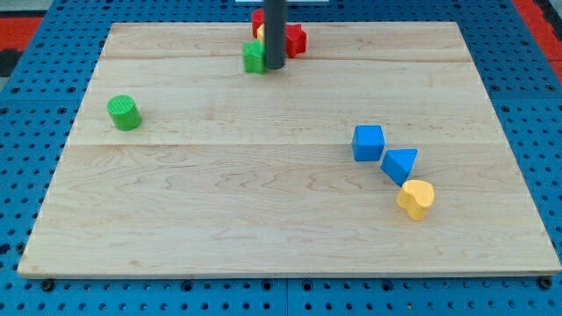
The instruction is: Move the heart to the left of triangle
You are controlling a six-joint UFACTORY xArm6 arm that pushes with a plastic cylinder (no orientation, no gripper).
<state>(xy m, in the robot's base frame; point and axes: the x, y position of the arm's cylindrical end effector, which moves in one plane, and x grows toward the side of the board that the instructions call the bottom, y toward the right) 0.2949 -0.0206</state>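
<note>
The yellow heart (416, 198) lies toward the view's lower right of the wooden desk (219, 211), flat on the surface and untouched by anything but its neighbour. Just up and to the view's left of it, touching or very nearly so, sits the blue triangle (399, 164); the heart is therefore on the triangle's lower right side in the view. Beyond the triangle, again up and to the left, stands the blue cube (368, 142), close beside it, so the three form a short diagonal line.

My tip (274, 66) is well apart from the heart, far up near the view's top edge of the desk and left of the heart's column. There is no grasping hand on this arm, only the dark rod, so it holds nothing and has nothing to open or close. The tip stands just beside a small green block (254, 57), on that block's right in the view; whether they touch cannot be told. Behind the rod lies a red block (294, 39), partly hidden, with a sliver of yellow showing at the rod's left edge.

A green cylinder (124, 112) stands alone near the view's left side.
</note>
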